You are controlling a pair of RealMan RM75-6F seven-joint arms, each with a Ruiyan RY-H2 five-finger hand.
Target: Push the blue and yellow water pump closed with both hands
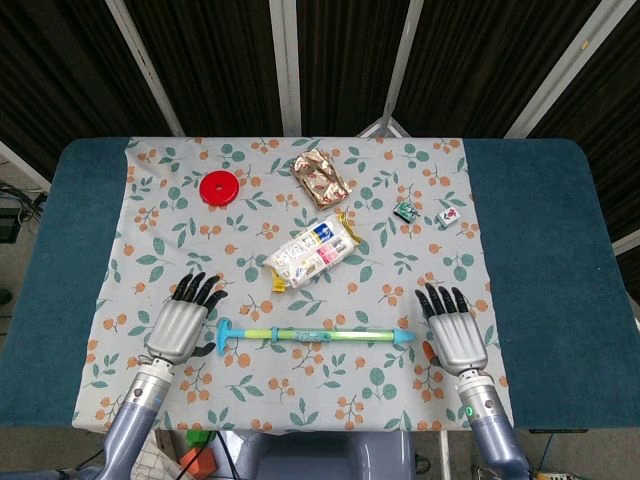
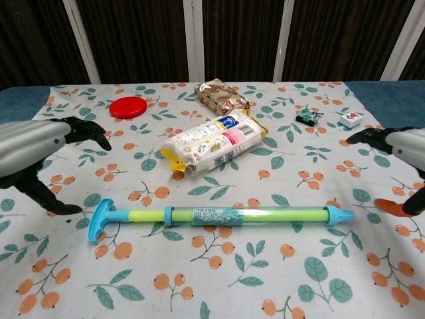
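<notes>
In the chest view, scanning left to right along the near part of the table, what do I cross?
left hand → water pump, its T-handle toward the left hand and its nozzle toward the right → right hand.

In the chest view the left hand (image 2: pixel 41 149) is cut off by the left edge, and the right hand (image 2: pixel 398 156) by the right edge. We cannot read the print on the water pump (image 2: pixel 219 216). The two small items far right, (image 1: pixel 405 211) and (image 1: pixel 449 217), are too small for us to identify.
</notes>
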